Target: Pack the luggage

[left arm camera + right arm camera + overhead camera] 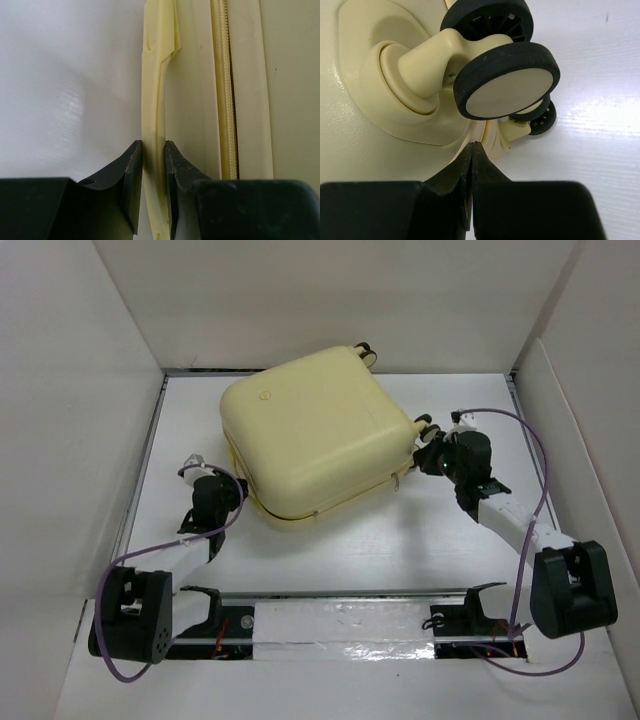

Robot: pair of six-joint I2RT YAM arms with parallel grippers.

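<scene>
Black fingers of the left gripper (153, 147) fill the bottom of the left wrist view. They are pinched on a thin pale-yellow strip (152, 90) standing out from the side of the pale-yellow hard-shell suitcase (295, 100), one finger touching each face. Just right of the strip runs the cream zip (225, 90); left of it is the white table (65, 90).

Over to the right wrist view: the right gripper (472, 146) has its fingers pressed flat together with nothing between them. The tips sit right under the moulded mount of a cream-and-black caster wheel (507, 80); whether they touch it, I cannot tell.

Up top now: the suitcase lies flat on its broad side in the middle of the table, toward the far wall and turned at an angle, shells together as far as this view shows. The left arm reaches its near-left edge, and the right arm reaches its right corner beside the wheels.
</scene>
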